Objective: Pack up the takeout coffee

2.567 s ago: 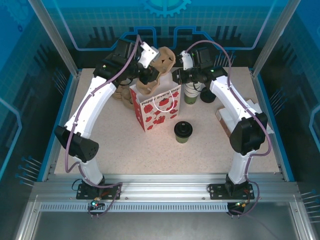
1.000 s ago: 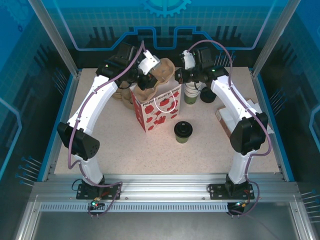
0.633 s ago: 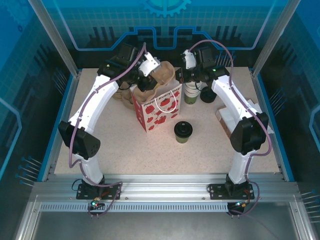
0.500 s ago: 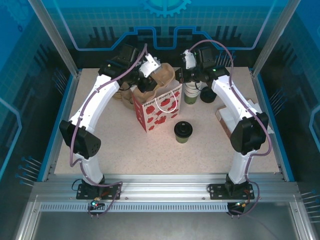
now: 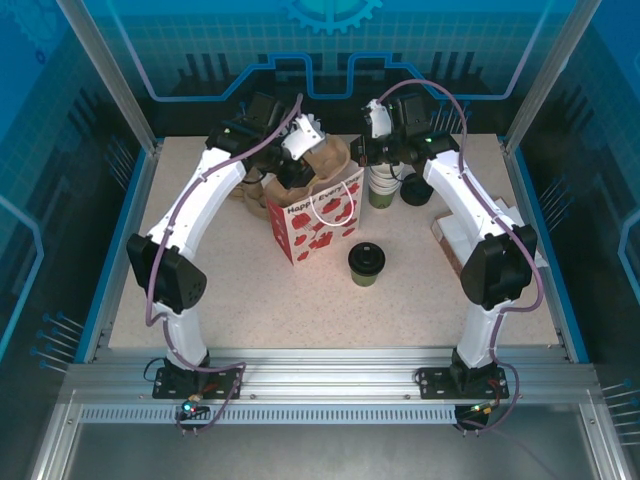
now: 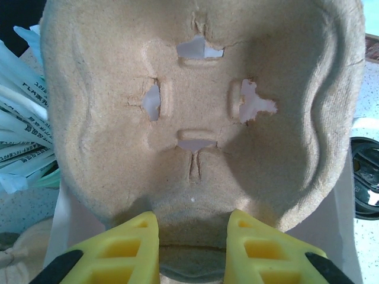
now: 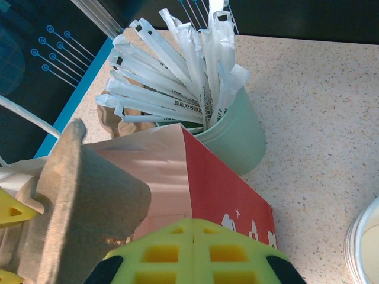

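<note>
Left wrist, left tool [image 6: 190, 228] clamped on pulp carrier [image 6: 195, 89], right tool [image 7: 192, 236] together by bag [image 7: 219, 195]

Left wrist: pulp carrier [image 6: 195, 106] blocks most of what lies behind; black lid [image 6: 367, 177] cut by the right edge, wrapped sticks [image 6: 21, 142] by the left. Right wrist: right tool [image 7: 192, 234] cropped at bottom (I can't tell if it pinches the bag [image 7: 219, 189]). White cup [image 7: 364, 248] clipped at the corner.
</note>
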`<state>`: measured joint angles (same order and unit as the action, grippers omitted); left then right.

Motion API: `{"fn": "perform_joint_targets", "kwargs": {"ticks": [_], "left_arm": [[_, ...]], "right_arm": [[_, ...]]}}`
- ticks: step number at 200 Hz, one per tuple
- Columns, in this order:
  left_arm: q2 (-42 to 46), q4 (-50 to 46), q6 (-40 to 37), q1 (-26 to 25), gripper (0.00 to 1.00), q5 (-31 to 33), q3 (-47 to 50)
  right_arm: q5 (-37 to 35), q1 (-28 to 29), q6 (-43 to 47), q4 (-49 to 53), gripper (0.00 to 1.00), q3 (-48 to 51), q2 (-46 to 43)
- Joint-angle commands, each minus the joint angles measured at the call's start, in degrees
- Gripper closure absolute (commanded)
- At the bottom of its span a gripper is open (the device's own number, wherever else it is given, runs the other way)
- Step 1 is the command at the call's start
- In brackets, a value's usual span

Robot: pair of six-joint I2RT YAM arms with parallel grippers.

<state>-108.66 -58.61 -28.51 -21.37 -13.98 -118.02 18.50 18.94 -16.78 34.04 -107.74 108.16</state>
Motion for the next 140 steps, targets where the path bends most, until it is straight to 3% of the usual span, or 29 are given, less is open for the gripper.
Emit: {"fn": "perform_joint_targets", "kwargs": {"ticks": [1,140], "left_arm": [[-1.3,-2.7,-1.3,-0.5,0.75,1.9,-2.0],[-5.7,-5.6,-2.5,-1.7,0.75,5.5,-4.4]], "right_arm": [[1.1,-0.9,-0.7,0.7,0.97,-2.1,0.5],[1.8,-0.5,-0.3,0.8,0.96,-2.5,0.5]]}}
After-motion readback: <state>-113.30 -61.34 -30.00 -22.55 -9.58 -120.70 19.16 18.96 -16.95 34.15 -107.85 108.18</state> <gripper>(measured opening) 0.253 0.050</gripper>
